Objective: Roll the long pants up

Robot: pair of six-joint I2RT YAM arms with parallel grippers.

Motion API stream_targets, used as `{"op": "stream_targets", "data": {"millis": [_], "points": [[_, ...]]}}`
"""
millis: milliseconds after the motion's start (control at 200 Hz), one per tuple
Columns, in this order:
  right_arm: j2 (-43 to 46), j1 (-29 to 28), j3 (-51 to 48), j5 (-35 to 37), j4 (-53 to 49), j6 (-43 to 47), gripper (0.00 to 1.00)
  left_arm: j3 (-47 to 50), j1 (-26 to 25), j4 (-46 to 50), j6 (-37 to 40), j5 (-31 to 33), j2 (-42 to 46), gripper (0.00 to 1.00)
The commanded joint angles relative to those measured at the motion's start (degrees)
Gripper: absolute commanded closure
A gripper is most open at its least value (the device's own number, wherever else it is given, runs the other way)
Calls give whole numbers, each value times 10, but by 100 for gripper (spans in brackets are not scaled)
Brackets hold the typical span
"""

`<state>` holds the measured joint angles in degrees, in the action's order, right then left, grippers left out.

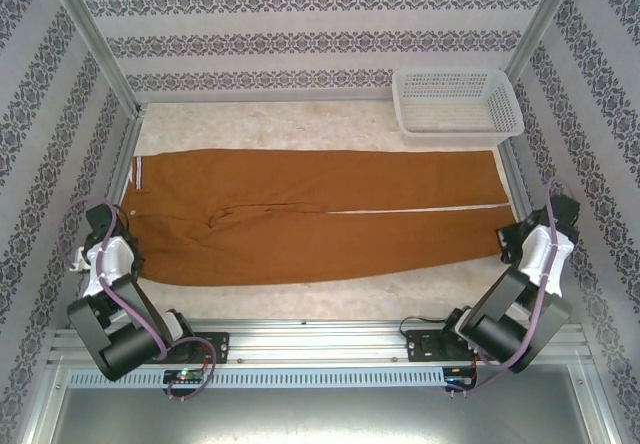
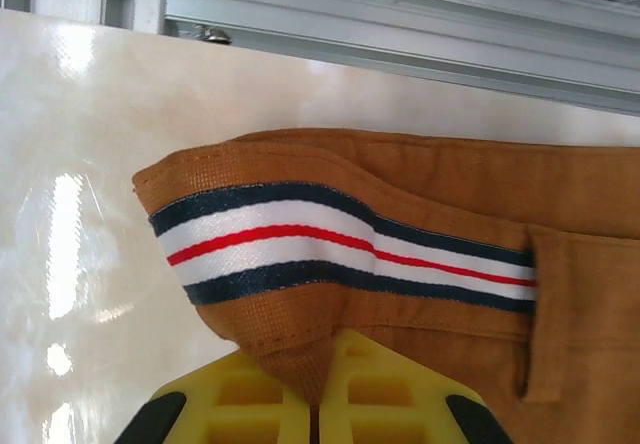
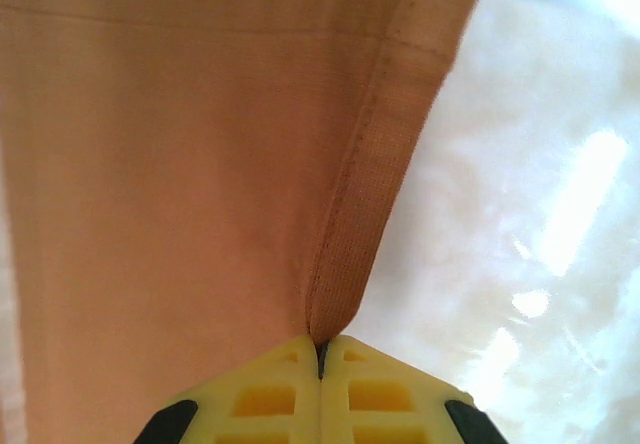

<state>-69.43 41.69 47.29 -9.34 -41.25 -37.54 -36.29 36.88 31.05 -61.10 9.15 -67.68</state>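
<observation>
Fingers of my left gripper (image 2: pixel 320 396) are pressed together on a corner of the long pants (image 2: pixel 450 189), at the waistband, with a fold of brown cloth tucked between the yellow tips. Just beyond them runs the waistband ribbon (image 2: pixel 350 249), striped navy, white and red, with a belt loop (image 2: pixel 545 314) at its right end. Seen from above, the pants lie flat across the pale table (image 1: pixel 300 119), waist at the left, both legs stretching to the right with a thin gap between them. A white mesh basket (image 1: pixel 460 122) stands just behind the leg ends, at the far right. My right gripper (image 3: pixel 320 352) is clamped on the hem edge of the near leg, a ridge of cloth rising from the closed yellow tips
</observation>
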Motion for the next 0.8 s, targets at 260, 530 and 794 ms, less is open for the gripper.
{"op": "stream_targets", "data": {"millis": [260,530,794], "points": [[-99,-30,198,-8,13,-25,100,-147,6,62,52,-54,-5,100],[-222,-68,345,-4,-1,-25,100,-281,-3,-1,63,-121,-109,100],[-334,-111,466,28,-22,-18,100,-415,-34,-32,61,-140,-238,100]]}}
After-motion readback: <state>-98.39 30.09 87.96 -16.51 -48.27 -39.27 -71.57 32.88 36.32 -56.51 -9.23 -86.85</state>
